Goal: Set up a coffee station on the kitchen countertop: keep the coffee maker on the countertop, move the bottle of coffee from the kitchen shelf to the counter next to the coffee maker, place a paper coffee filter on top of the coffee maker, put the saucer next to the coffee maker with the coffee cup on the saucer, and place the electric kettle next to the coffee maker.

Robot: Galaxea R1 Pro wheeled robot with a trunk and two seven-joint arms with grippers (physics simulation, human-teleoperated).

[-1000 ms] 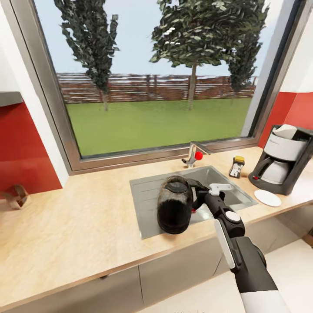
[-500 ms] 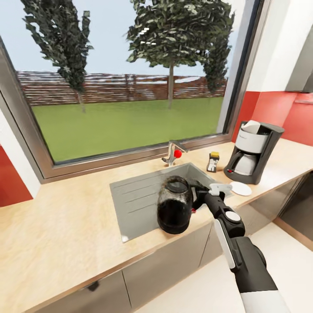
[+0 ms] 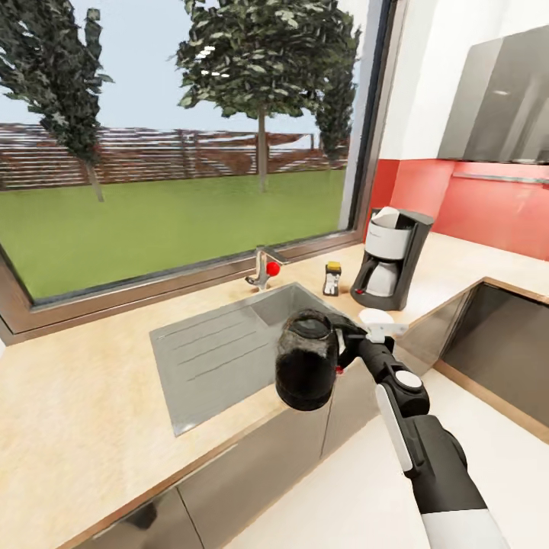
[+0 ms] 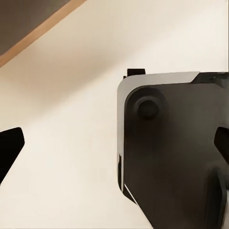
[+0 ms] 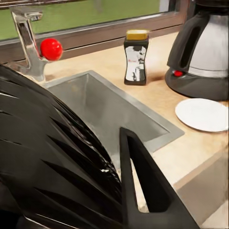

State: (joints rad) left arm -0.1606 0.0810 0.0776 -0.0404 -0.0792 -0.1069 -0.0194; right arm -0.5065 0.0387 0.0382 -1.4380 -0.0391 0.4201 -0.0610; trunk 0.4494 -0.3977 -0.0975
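The right gripper (image 3: 349, 345) is clamped on the handle of the kettle (image 3: 307, 370), carrying the dark, ribbed pot in the air over the front edge of the counter (image 3: 91, 412). From the kettle, the sink (image 3: 221, 351) lies at 10 o'clock and the tap (image 3: 263, 268) with its red knob at 12. The coffee bottle (image 3: 332, 278) stands at 1 o'clock from the kettle, near the sink's far corner. Just beyond it between 1 and 2 o'clock stands the coffee maker (image 3: 392, 259), and the white saucer (image 3: 377, 317) lies on the counter just in front of the maker. In the right wrist view the kettle's ribs (image 5: 52, 162) loom close, with bottle (image 5: 135, 57), saucer (image 5: 202, 114) and maker (image 5: 200, 52) past the sink.

The left gripper (image 4: 114, 152) hangs over pale floor, its fingers spread apart and holding nothing.
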